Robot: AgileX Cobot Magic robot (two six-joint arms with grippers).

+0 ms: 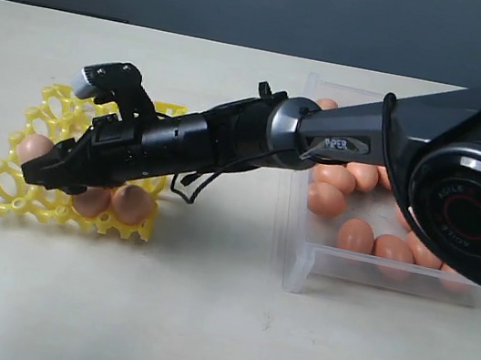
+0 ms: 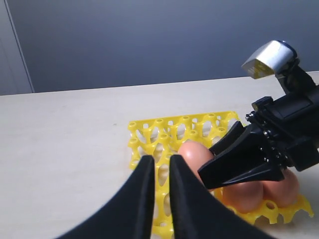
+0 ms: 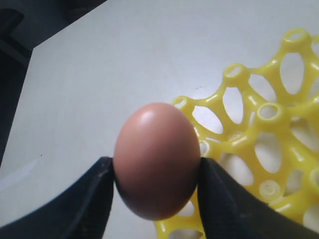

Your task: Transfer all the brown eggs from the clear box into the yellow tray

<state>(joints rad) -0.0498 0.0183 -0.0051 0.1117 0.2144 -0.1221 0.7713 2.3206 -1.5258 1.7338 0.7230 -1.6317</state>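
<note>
An egg is clamped across its sides between the two black fingers of the right gripper. The egg is held at the tray, over the cups on the side farthest from the box. It is not yet seated in a cup. The right arm is stretched across the table from the box side to reach this position.

The fingers of the left gripper are drawn nearly together, with only a narrow gap between them, and nothing is held. This gripper is stationed high beside the tray, facing the right gripper.

Progress is judged as early:

- Two eggs are seated side by side in cups along the near edge of the tray.
- The clamped egg is to be counted as the third once it has been released.
- Most cups are empty.
- Many eggs are left in the box. An exact count is prevented by the arm, which hides part of the box.

The step in hand is judged to be placement. The egg is to be lowered into a free cup before the grip is let go.
</note>
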